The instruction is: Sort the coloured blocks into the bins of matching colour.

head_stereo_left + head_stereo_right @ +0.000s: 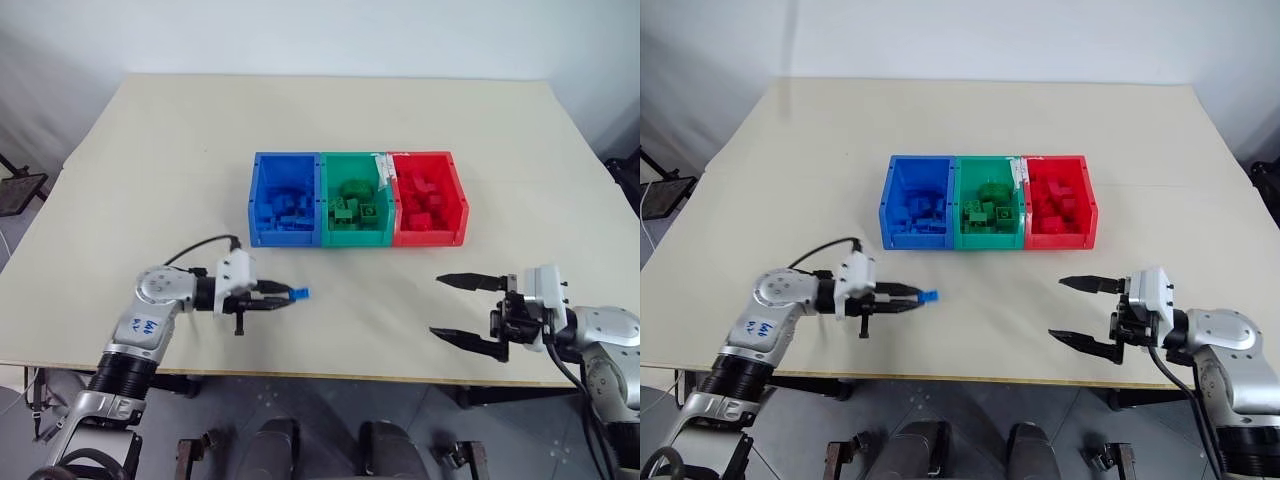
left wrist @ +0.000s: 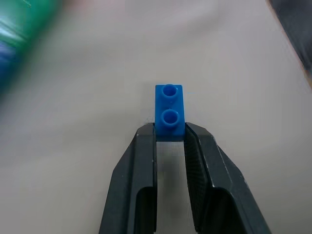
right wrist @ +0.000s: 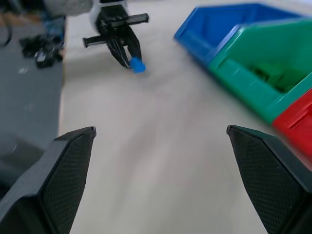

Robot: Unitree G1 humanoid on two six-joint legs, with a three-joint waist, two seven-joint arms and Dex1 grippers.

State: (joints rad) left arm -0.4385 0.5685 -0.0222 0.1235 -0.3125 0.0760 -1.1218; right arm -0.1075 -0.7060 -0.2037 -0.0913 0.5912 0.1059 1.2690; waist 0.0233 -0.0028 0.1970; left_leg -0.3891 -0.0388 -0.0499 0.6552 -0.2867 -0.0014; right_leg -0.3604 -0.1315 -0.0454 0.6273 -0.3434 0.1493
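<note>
- Left tool (image 1: 283, 297): fingers pressed in on a small blue block (image 1: 299, 294), pinching its near end. Block sticks out past the fingertips, two studs visible in the wrist view. It sits in front of the blue bin, well short of it; can't tell whether it's touching the desk (image 1: 150, 150) or just above it.
- Bins, mid-desk, joined in a row: blue bin (image 1: 285, 199) on the left, green bin (image 1: 356, 199) in the middle, red bin (image 1: 428, 198) on the right. Each one holds a pile of bricks in its own colour.
- White tag or label (image 1: 381, 167) on the rim between the green and red bins; can't read it.
- Right tool (image 1: 458, 310): fingers spread wide, nothing between them. It's above the desk near the front edge, in front of the red bin and well apart from it, pointing toward the left tool.
</note>
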